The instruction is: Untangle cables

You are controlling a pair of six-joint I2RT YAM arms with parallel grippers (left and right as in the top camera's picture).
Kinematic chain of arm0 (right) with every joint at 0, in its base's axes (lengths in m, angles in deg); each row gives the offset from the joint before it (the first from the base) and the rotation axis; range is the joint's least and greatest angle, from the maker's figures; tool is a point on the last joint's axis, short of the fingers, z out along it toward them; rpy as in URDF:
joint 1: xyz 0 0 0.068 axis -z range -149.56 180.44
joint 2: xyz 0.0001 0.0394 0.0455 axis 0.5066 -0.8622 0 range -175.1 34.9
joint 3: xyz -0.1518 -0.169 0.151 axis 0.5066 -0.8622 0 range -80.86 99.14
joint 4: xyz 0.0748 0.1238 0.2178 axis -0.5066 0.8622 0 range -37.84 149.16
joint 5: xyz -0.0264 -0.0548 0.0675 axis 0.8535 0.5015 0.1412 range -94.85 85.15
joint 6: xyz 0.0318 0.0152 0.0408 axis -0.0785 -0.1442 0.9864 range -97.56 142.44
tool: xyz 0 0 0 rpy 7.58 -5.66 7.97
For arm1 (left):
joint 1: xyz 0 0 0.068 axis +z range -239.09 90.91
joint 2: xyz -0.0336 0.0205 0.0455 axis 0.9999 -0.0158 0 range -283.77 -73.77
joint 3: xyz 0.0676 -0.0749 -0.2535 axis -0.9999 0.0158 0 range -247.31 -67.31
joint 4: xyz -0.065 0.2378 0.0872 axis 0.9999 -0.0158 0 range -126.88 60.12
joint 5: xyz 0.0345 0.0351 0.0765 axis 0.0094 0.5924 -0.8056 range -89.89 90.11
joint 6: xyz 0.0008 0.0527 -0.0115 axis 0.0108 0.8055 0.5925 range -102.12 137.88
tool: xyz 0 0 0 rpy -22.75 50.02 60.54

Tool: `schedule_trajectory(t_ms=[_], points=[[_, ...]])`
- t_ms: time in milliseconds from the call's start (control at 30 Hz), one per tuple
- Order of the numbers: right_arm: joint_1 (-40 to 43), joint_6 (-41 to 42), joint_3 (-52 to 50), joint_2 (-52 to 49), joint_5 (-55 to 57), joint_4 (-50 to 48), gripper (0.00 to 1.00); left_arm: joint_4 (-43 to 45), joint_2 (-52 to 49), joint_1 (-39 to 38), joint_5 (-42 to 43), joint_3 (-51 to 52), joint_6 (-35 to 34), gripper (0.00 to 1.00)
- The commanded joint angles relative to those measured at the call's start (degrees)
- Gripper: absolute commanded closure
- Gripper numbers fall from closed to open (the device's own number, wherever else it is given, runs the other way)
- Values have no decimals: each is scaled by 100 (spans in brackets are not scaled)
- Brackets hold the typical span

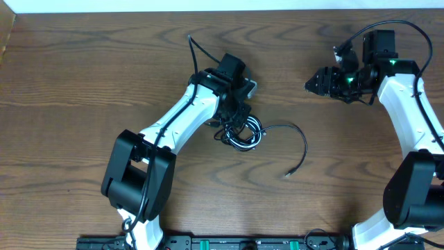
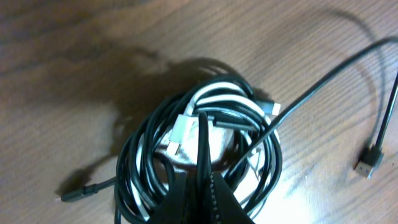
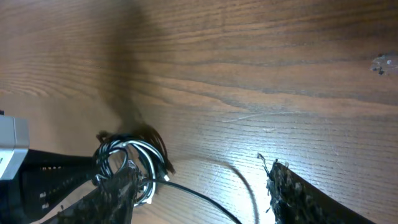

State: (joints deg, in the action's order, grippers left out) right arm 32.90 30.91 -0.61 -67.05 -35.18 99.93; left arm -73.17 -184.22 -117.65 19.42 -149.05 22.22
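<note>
Left tool (image 2: 203, 134) pinched shut inside the coiled black-and-white cable bundle (image 2: 219, 99); right tool (image 3: 204, 173) hangs wide open, empty.

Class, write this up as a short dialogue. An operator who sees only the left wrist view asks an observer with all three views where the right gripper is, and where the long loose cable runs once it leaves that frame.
Operator: My left gripper is shut over the cables. Where is the right gripper?
Observer: The right gripper is open and empty, well off to the bundle's right.
Operator: One loose black cable leaves my frame. Does it catch on anything?
Observer: No. The loose black cable only arcs over bare table and curves back to its plug.
</note>
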Motion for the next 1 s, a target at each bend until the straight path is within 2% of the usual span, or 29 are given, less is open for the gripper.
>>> schedule_trajectory(t_ms=[0, 133, 333, 567, 800, 967], points=[[20, -85, 39, 155, -2, 9, 35, -179, 289, 131, -31, -313, -186, 93], [-35, -85, 39, 155, -26, 17, 33, -208, 918, 326, 192, -756, -577, 93], [-260, -87, 39, 155, -398, 15, 33, 568, 1956, 492, 750, -855, -1416, 93], [-452, -455, 39, 155, -1565, -205, 34, 1263, 2684, 492, 750, -855, -2240, 93], [-457, -833, 39, 155, -2918, -723, 32, 1696, 2852, 492, 750, -855, -2546, 93], [-529, -1104, 39, 155, -3139, -1008, 25, 1709, 2848, 492, 807, -855, -2594, 93]])
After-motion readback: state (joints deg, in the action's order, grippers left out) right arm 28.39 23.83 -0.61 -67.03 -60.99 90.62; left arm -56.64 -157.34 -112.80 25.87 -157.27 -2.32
